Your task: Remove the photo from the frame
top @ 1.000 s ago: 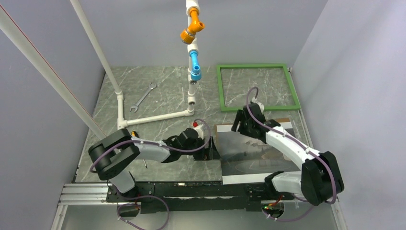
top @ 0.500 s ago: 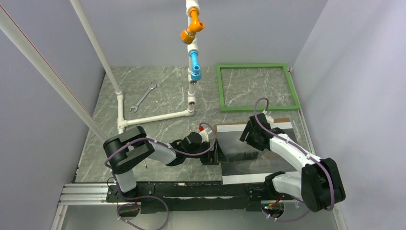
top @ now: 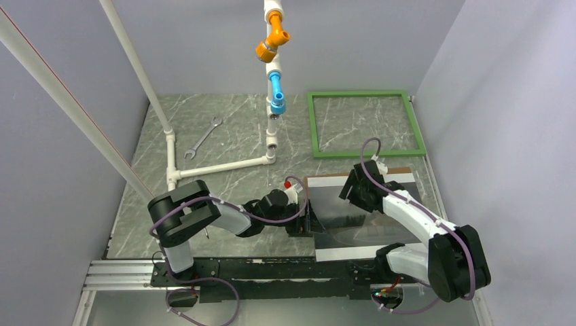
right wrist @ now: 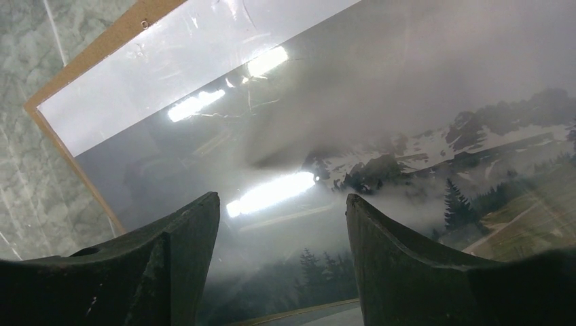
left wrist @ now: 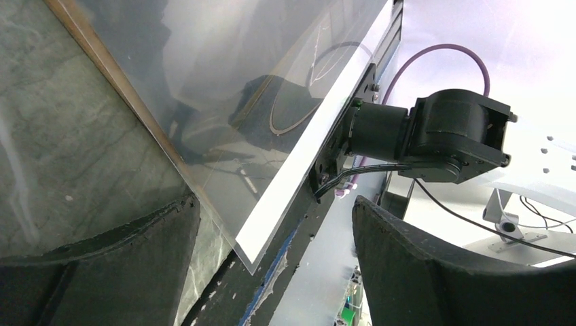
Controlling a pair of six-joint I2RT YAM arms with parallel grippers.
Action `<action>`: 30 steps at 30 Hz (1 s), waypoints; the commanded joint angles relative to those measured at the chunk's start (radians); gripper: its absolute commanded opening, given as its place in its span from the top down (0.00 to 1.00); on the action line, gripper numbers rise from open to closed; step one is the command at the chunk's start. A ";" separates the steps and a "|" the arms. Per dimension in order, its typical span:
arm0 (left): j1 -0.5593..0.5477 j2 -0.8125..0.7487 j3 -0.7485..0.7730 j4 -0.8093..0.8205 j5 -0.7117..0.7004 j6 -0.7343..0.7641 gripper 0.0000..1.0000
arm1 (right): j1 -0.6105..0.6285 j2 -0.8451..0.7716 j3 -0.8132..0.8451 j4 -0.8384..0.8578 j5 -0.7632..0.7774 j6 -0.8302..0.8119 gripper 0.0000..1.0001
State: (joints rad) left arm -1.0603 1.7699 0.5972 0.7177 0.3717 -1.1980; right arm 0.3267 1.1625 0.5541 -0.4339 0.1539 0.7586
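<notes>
Frame (top: 356, 94) lies empty at the far right of the worktop (top: 231, 136), well apart from the photo (top: 339, 217), which rests flat on the brown backing panel (top: 401, 170) in front of the right arm. Removal from the frame looks done, so the step in hand is judged to be lifting the sheet off the panel. Left hand (left wrist: 272, 204) is released, fingers either side of the photo's near-left corner. Right hand (right wrist: 282, 200) is released above the print, grasping nothing. Next move calls for the left hand to pinch the thin sheet alone, not the panel beneath.
</notes>
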 commanded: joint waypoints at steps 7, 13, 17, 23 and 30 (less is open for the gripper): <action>-0.017 -0.100 0.042 -0.066 -0.028 0.050 0.16 | -0.002 -0.035 0.009 0.016 0.009 -0.019 0.30; -0.017 -0.072 0.092 -0.081 0.001 0.061 0.16 | -0.001 -0.056 0.013 0.008 0.017 -0.023 0.30; -0.017 -0.054 0.125 -0.103 0.012 0.068 0.15 | -0.002 -0.065 0.020 -0.006 0.037 -0.031 0.30; -0.014 -0.019 0.153 -0.123 0.033 0.065 0.15 | -0.002 -0.070 0.029 -0.018 0.056 -0.039 0.30; -0.007 -0.093 0.089 -0.229 -0.054 0.040 0.10 | -0.003 -0.046 0.030 -0.009 0.056 -0.048 0.30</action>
State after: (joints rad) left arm -1.0702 1.7416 0.7166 0.5549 0.3691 -1.1488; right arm 0.3267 1.1126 0.5545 -0.4473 0.1837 0.7250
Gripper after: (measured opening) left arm 0.887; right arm 0.701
